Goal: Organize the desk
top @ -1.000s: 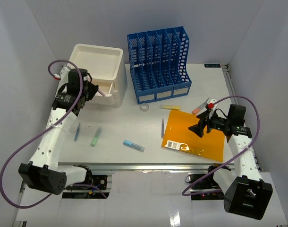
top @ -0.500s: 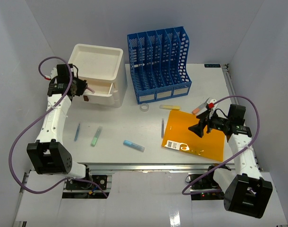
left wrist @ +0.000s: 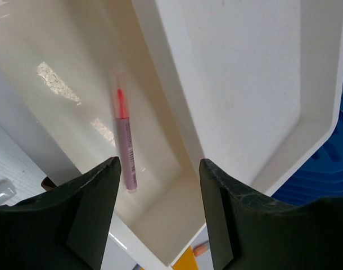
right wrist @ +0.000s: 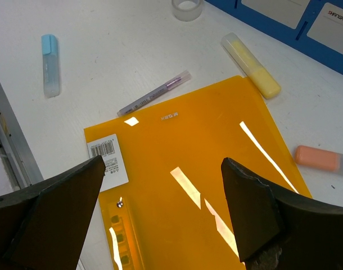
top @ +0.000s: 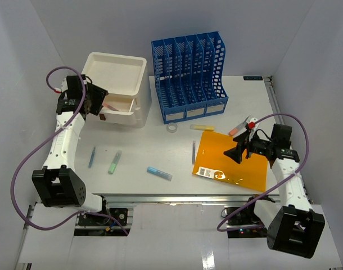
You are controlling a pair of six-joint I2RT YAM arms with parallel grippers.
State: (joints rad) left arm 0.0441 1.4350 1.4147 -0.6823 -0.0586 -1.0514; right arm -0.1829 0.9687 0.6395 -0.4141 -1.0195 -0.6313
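**Left jaws part and the pen lands in the drawer**

Half a second ago the left gripper (left wrist: 158, 167) was pinching a pink pen (left wrist: 125, 140) at the mouth of the drawer (left wrist: 70, 62). Its jaws now stand spread and the pen lies loose on the drawer floor, nearer the front wall, touching neither finger. The arm has hardly shifted; only the grip has let go. The right gripper (right wrist: 161, 164) has not moved over that time: it hangs over the orange folder (right wrist: 177, 146) with its jaws spread wide and nothing between them.

By the look of it, one item is now stowed in the drawer unit (top: 139, 108), and the left arm is free to back out and fetch another.

The desk (top: 154, 147) fills the view below both arms and is far from tidy. Scattered on it are:

- a blue pen (top: 92, 157) and a green marker (top: 114, 162) on the left
- a blue marker (top: 159, 173) near the front rail
- a purple pen (top: 193, 152) just beside the folder
- a tape ring (top: 172, 128), a yellow marker (top: 202, 127) and an orange marker (top: 234, 130) in front of the rack (top: 188, 73)

The folder most likely belongs in the rack, and the drawer is not yet pushed shut.
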